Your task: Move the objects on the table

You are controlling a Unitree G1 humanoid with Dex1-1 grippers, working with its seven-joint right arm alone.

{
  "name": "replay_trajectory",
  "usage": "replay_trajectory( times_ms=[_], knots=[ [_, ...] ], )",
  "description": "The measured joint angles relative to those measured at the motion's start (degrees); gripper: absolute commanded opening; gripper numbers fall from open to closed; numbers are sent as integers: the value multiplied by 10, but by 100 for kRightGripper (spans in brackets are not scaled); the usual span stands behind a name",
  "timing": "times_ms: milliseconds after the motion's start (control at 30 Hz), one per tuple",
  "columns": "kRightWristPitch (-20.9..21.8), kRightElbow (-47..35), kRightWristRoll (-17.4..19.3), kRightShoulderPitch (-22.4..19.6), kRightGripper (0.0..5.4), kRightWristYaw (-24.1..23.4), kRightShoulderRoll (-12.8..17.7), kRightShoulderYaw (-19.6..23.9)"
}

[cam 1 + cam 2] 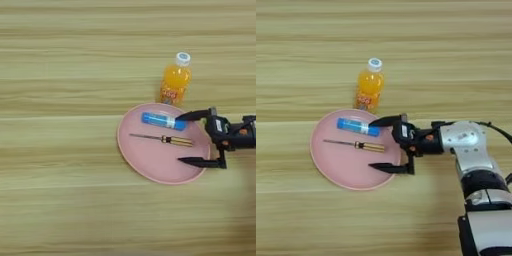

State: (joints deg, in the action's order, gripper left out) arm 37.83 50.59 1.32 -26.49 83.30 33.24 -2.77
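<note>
I am holding my claw (380, 144) spread wide over the right rim of the pink plate (336, 170), gripping nothing. One finger is reaching toward the near end of the blue-and-white tube (358, 126); the other is hanging over the plate's lower right edge. The screwdriver (356, 145) is lying across the plate between tube and lower finger, amber handle toward me. The orange-drink bottle (369, 88) is standing upright on the table (306, 50) just behind the plate's far rim. I am seeing a bit of green beside my claw in the left view.

Risks, as I am judging them:
- Both items on the plate are round-bodied, so a nudge from a fingertip is likely sending one rolling.
- The upper finger is sitting close to the tube's end; closing from here may be pushing the tube rather than catching it.
- The lower finger may be catching the rim and tipping or dragging the plate.
- A shoved plate could be knocking the bottle over.
</note>
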Motion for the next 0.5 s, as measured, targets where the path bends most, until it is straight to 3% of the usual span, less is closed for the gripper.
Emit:
replay_trajectory(
  times_ms=[233, 500],
  knots=[
    [-1, -39, -1, 11, 533, 13, 6, -23],
    [-23, -107, -1, 17, 533, 72, 23, -65]
  ],
)
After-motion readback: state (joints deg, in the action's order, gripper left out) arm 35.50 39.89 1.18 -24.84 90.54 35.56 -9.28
